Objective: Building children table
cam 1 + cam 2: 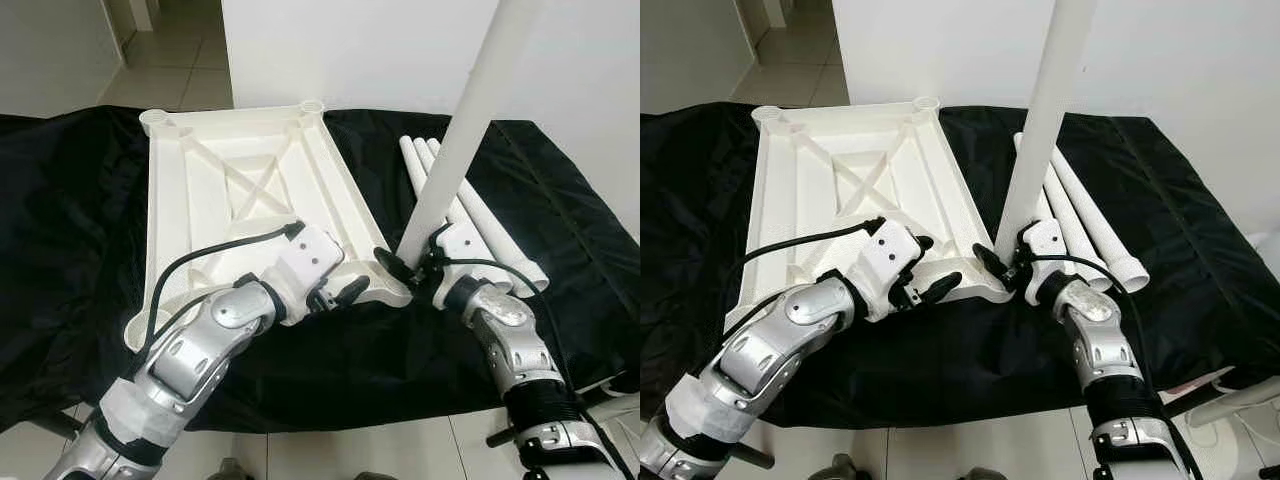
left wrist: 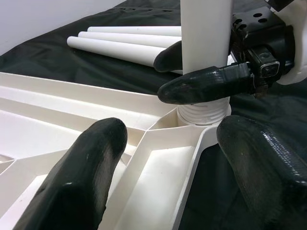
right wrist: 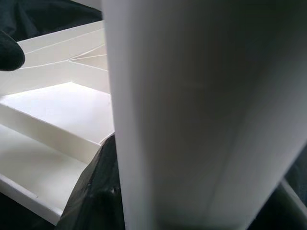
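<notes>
Left eye view: a black cloth (image 1: 60, 200) covers the work surface, and on it lies the white tabletop (image 1: 240, 190), underside up. At its near right corner a white leg (image 1: 470, 110) stands upright in the corner socket. My right gripper (image 1: 405, 262) has its fingers closed around the leg's base. Three spare legs (image 1: 480, 215) lie just beside it. My left gripper (image 1: 335, 293) rests, fingers spread, over the tabletop's near edge.

White ribbed tabletop (image 1: 240, 190) upside down, one leg (image 1: 462, 130) upright at its corner (three spare legs (image 1: 1085, 215) beside)
</notes>
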`<state>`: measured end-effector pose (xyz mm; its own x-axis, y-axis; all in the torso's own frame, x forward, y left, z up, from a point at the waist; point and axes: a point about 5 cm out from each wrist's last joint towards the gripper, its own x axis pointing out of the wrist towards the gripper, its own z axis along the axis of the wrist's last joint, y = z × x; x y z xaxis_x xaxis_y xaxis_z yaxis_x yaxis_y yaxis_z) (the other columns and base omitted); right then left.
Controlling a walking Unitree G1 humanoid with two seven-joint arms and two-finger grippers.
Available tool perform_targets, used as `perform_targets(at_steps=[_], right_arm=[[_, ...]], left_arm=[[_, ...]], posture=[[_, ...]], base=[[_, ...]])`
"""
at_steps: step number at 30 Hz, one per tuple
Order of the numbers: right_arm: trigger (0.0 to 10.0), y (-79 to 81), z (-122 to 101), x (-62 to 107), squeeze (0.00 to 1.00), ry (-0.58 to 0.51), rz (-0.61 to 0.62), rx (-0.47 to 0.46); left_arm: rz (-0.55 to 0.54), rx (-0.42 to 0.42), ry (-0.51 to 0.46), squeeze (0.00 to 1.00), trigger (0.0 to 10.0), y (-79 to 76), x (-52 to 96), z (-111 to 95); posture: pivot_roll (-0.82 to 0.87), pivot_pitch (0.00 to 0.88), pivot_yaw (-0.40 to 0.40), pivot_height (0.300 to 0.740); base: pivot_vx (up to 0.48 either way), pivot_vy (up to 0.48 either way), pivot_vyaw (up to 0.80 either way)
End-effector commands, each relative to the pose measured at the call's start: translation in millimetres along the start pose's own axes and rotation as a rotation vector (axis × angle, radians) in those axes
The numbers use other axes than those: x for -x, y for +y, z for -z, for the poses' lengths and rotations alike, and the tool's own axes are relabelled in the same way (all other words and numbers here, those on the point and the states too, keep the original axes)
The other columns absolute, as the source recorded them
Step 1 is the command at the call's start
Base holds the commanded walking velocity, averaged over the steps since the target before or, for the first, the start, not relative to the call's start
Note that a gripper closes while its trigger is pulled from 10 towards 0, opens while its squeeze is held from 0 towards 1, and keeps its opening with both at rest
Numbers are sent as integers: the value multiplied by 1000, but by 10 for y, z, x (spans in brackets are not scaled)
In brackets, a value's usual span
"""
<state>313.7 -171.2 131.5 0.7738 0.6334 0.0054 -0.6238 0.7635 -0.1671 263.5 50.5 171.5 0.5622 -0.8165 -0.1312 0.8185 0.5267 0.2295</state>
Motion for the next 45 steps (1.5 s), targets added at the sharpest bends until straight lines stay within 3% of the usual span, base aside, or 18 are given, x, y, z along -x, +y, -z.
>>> perform_targets(at_steps=[1, 2, 3, 14, 20, 25, 28, 29, 30, 32, 34, 38, 45], right_arm=[[6863, -14, 62, 36, 0, 39, -6, 5], [6863, -14, 62, 36, 0, 39, -6, 5], [10000, -15, 63, 39, 0, 31, 14, -1], [10000, 44, 90, 24, 0, 30, 184, -35], [10000, 170, 95, -13, 0, 17, 285, -37], [10000, 239, 57, -62, 0, 41, 484, -87], [10000, 247, 51, -67, 0, 47, 535, -90], [10000, 323, 47, -87, 0, 57, 657, -127], [10000, 359, 44, -97, 0, 56, 696, -150], [10000, 359, 44, -97, 0, 56, 696, -150], [10000, 465, 43, -127, 0, 67, 757, -172], [10000, 610, 56, -207, 0, 71, 735, -228], [10000, 630, -20, -219, 0, 53, 725, -206]], left_arm=[[85, -22, 3, 0, 10000, -28, -17, -10], [85, -22, 3, 0, 10000, -28, -17, -10], [86, -22, 3, 0, 10000, -28, -15, -9], [88, -19, 8, 0, 10000, -43, -9, 1], [87, -17, 10, 0, 10000, -44, -6, 15], [77, -11, 9, 0, 10000, -27, -9, 21], [74, -9, 9, 0, 10000, -25, -13, 20], [71, -8, 7, 0, 10000, -30, -15, 21], [70, -8, 6, 0, 10000, -33, -16, 20], [70, -8, 6, 0, 10000, -33, -16, 20], [67, -4, 4, 0, 10000, -38, -15, 22], [64, 0, 4, 0, 10000, -43, -11, 27], [65, 1, 1, 0, 10000, -39, -13, 25]], posture=[[-73, 2, -6, 740], [-73, 2, -6, 740], [-73, 4, -6, 740], [-69, 12, -6, 740], [-66, 17, -5, 740], [-67, 16, -9, 740], [-67, 16, -9, 740], [-65, 14, -19, 740], [-65, 14, -19, 740], [-65, 14, -19, 740], [-56, 10, -27, 740], [-54, 7, -29, 740], [-60, 0, -28, 740]], base=[[0, 0, 0], [0, 0, 0], [0, 0, 0], [0, 0, 0], [0, 0, 0], [0, 0, 0], [0, 0, 0], [0, 0, 0], [0, 0, 0], [0, 0, 0], [0, 0, 0], [0, 0, 0], [0, 0, 0]])
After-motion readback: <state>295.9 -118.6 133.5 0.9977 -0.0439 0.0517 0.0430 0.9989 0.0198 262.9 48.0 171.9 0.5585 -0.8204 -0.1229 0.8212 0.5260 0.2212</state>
